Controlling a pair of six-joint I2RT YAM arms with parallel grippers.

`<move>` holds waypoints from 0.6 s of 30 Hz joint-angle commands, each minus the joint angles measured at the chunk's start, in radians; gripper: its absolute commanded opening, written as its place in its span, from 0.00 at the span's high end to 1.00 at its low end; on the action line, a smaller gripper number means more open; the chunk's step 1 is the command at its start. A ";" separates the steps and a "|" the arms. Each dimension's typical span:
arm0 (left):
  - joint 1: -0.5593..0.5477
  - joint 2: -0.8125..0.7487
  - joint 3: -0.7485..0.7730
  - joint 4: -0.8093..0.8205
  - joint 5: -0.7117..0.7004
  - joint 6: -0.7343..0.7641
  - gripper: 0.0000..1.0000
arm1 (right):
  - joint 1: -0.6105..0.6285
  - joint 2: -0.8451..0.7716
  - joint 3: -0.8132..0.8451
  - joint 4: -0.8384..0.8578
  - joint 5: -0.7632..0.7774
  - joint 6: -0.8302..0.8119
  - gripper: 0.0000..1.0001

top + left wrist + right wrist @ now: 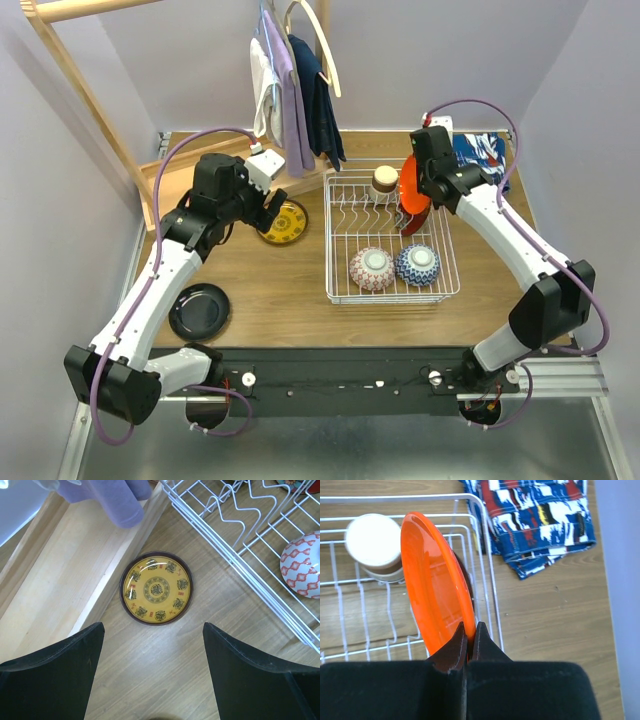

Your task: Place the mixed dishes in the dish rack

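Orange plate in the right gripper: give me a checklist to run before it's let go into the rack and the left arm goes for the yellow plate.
1. Right gripper shut on the orange plate rim: ok.
2. Orange plate on edge over the dish rack: ok.
3. Plate seated in a rack slot: cannot tell.
4. Cup clear of the plate: cannot tell.
5. Left gripper open above the yellow plate: ok.
6. Yellow plate lying flat on the table: ok.

The orange plate [432, 580] is glossy, the dish rack [441, 240] coated wire, the table [270, 290] matt wood.
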 commanded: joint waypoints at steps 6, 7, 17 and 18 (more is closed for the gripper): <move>0.001 -0.025 -0.028 0.018 -0.002 -0.013 0.12 | 0.002 0.052 -0.043 -0.006 0.118 0.032 1.00; 0.001 -0.028 -0.031 0.013 -0.008 -0.011 0.11 | 0.002 0.058 -0.047 -0.008 0.106 0.037 0.99; 0.085 -0.019 -0.144 -0.091 -0.053 0.061 0.09 | 0.002 0.136 -0.072 -0.028 -0.085 0.061 0.84; 0.108 -0.020 -0.160 -0.099 -0.041 0.076 0.09 | 0.002 0.138 -0.066 -0.034 -0.100 0.060 0.73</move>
